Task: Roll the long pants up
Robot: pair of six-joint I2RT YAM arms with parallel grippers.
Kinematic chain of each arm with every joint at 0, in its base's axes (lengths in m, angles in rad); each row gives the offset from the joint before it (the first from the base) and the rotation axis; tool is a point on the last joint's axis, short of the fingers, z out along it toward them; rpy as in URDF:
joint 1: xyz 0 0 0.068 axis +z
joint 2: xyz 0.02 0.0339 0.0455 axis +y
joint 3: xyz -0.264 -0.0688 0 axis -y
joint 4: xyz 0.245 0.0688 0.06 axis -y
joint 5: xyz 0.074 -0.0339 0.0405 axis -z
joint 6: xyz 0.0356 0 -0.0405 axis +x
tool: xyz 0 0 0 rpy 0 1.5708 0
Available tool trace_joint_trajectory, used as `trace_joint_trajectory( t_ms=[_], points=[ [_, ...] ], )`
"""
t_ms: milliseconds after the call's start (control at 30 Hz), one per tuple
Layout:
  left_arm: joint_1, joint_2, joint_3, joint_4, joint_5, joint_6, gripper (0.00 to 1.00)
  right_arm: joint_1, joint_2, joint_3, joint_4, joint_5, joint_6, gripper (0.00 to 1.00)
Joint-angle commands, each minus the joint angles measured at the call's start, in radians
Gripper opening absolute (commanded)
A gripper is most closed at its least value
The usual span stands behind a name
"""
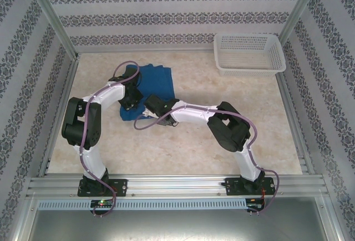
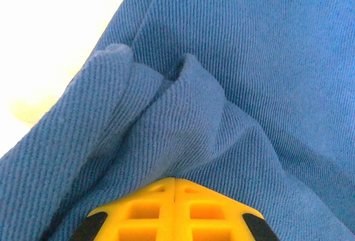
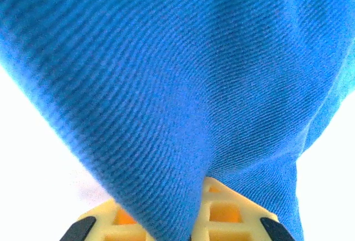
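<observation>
Pinching the long pants (image 1: 155, 80) at two spots: clamped w/ left gripper (image 2: 175, 185) on a bunched fold, w/ right gripper (image 3: 195, 196) on draping cloth. Lying left of centre, toward the far side of the table (image 1: 194, 149), partly folded. Better to move both ends level & together, keep equal tension, roll tight, no sideways pull. Smooth pale marble-look top; white basket (image 1: 249, 71) at far-right corner, well apart; patterned walls (image 1: 166, 18) all around.

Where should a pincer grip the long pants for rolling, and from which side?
Pinch the near edge of the long pants, coming from the robot's side: the cloth lies flat, so only its bunched edge gives a ridge to clamp, as the left pincer and right pincer do.
</observation>
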Motion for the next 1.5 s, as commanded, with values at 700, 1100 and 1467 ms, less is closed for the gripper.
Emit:
trace_joint_trajectory(
  t_ms=[700, 1100, 1467],
  points=[
    [0.028, 0.042, 0.093, -0.105, 0.022, 0.055, 0.0, -0.121, 0.085, 0.515, -0.924, -0.859, 0.102, 0.0],
    [0.054, -0.019, 0.115, -0.145, -0.005, 0.085, 0.0, -0.221, 0.284, 0.604, -0.913, -1.023, 0.092, 0.0],
    [0.071, -0.226, 0.126, -0.215, -0.064, 0.12, 0.0, -0.271, 0.362, 0.766, -0.942, -1.014, 0.118, 0.0]
  ],
)
